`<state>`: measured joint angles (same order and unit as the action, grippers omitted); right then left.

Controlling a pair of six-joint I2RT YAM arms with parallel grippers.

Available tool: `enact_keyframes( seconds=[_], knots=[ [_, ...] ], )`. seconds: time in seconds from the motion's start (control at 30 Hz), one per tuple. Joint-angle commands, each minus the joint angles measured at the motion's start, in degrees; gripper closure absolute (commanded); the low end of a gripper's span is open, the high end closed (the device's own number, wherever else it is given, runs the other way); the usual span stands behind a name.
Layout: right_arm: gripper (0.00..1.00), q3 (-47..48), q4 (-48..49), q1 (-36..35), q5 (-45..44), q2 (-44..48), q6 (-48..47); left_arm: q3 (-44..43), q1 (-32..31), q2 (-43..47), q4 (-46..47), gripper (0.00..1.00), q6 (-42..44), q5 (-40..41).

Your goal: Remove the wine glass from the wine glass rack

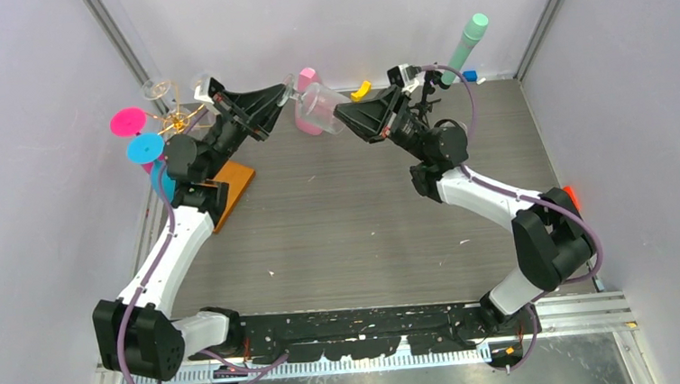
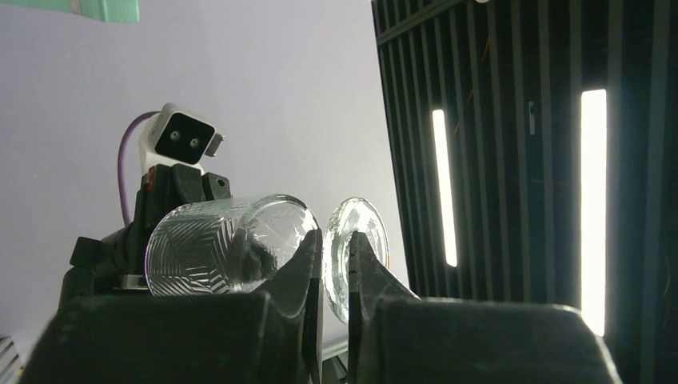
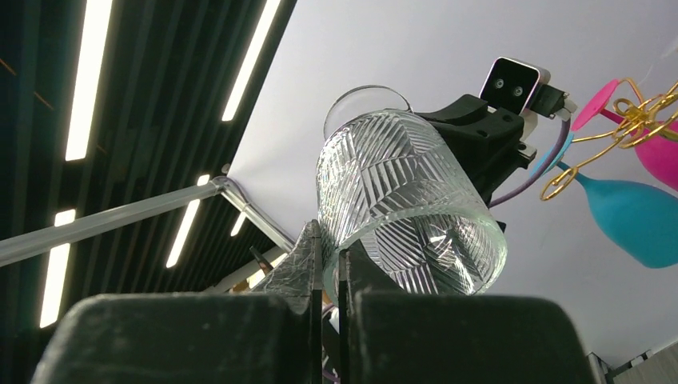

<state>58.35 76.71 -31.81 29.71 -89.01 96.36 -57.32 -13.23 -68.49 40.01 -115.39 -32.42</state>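
A clear wine glass (image 1: pixel 317 110) with a cut herringbone pattern lies on its side in the air above the far part of the dark wood-grain table (image 1: pixel 356 218). It hangs between my two grippers, well apart from the rack.

My left gripper (image 1: pixel 286 94) is closed on the glass's round flat foot. In the left wrist view the foot stands edge-on between my two black fingers (image 2: pixel 308 268), with the bowl stretching away to the left.

My right gripper (image 1: pixel 342 112) is clamped on the wall of the bowl near its open rim. In the right wrist view the patterned bowl rises up and away from my pinched fingers (image 3: pixel 308 256).

The wine glass rack (image 1: pixel 173 122), thin gold wire with curled arms on a flat orange-brown wooden base, stands at the far left behind my left arm. A bright pink glass (image 1: pixel 127 122) and a sky-blue glass (image 1: pixel 145 149) hang from it.

Behind the held glass sits a small pink pyramid-shaped block. At the far right a mint-green tube (image 1: pixel 468 46) stands tilted beside my right arm.
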Motion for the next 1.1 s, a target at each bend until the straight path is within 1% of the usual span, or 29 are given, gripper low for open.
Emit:
enact_keyframes(
  seconds=[0.0,0.07,0.13,0.2,0.27,0.37,0.43,0.47,0.5,0.53,0.57,0.6,0.63,0.67,0.7,0.73,0.77,0.8,0.83,0.87,0.9,0.93,1.0,1.07],
  knots=[
    [1.0,4.3,4.9,-0.7,1.8,3.2,-2.5,-0.4,0.1,1.1,0.1,0.9,9.0,-0.2],
    [1.0,4.5,3.3,-0.6,1.5,3.7,-3.8,-0.7,0.2,2.4,-2.6,0.75,12.8,0.2],
    [1.0,4.5,0.9,-0.7,1.2,4.6,-5.8,-0.9,0.2,3.9,-5.0,0.52,16.6,0.8],
    [1.0,4.5,-2.2,-0.7,1.0,5.8,-8.1,-1.4,0.2,5.4,-8.0,0.33,20.9,1.2],
    [1.0,4.3,-5.9,-0.6,0.9,7.2,-10.8,-1.9,0.2,6.9,-11.7,0.21,25.8,1.7],
    [1.0,3.9,-13.1,-0.6,0.8,10.0,-15.0,-1.8,0.3,9.5,-17.8,0.11,32.3,2.6],
    [1.0,4.0,-20.2,-0.5,0.4,12.3,-19.4,-1.4,0.3,11.6,-21.0,0.06,35.7,3.2],
    [1.0,4.1,-27.1,-0.5,0.0,13.9,-23.5,-1.3,0.3,12.3,-22.5,0.05,37.5,3.3],
    [1.0,4.9,-31.0,-0.5,-1.1,14.8,-28.4,-1.3,0.3,13.1,-24.1,0.03,39.6,3.2],
    [1.0,5.4,-40.3,-0.5,-1.8,16.5,-31.1,-1.6,0.3,13.6,-26.0,0.03,41.8,3.0],
    [1.0,7.1,-45.8,-0.6,-4.0,17.1,-36.8,-2.1,0.3,14.0,-27.8,0.02,43.9,2.5],
    [1.0,8.2,-56.5,-0.6,-7.2,18.2,-39.6,-3.1,0.3,14.4,-30.4,0.02,47.4,1.9],
    [1.0,11.3,-70.1,-0.5,-12.7,18.8,-47.2,-5.0,0.3,14.9,-35.3,0.02,53.1,0.1],
    [1.0,12.2,-74.3,-0.5,-12.7,18.8,-49.4,-5.4,0.3,15.1,-36.4,0.02,54.3,-0.1],
    [1.0,14.3,-78.4,-0.6,-16.1,18.7,-51.5,-6.5,0.3,15.2,-39.1,0.02,57.3,-0.5],
    [1.0,15.2,-84.8,-0.5,-18.9,18.1,-55.0,-7.5,0.3,15.7,-42.8,0.02,60.4,-0.6],
    [1.0,17.2,-87.9,-0.5,-20.1,17.7,-57.7,-8.4,0.3,16.0,-45.8,0.02,63.3,-0.4],
    [1.0,18.0,-93.3,-0.5,-21.3,16.6,-58.8,-9.2,0.3,16.3,-48.3,0.02,66.3,0.1],
    [1.0,19.8,-96.0,-0.5,-23.6,16.0,-60.9,-9.9,0.3,16.8,-50.8,0.02,68.7,0.7],
    [1.0,20.9,-101.1,-0.5,-25.4,14.4,-61.9,-10.6,0.3,17.1,-53.0,0.02,71.9,1.3],
    [1.0,22.8,-103.4,-0.5,-26.5,13.6,-63.7,-11.1,0.3,17.5,-55.2,0.02,74.3,1.8],
    [1.0,23.9,-108.2,-0.5,-28.5,11.6,-64.4,-11.7,0.3,17.8,-56.9,0.02,76.3,2.3],
    [1.0,27.1,-114.7,-0.5,-32.9,8.4,-66.4,-12.7,0.3,18.2,-61.0,0.01,79.8,3.5],
    [1.0,29.3,-118.9,-0.5,-35.9,5.2,-68.0,-13.4,0.3,18.5,-63.3,0.01,82.3,4.5]
  ],
)
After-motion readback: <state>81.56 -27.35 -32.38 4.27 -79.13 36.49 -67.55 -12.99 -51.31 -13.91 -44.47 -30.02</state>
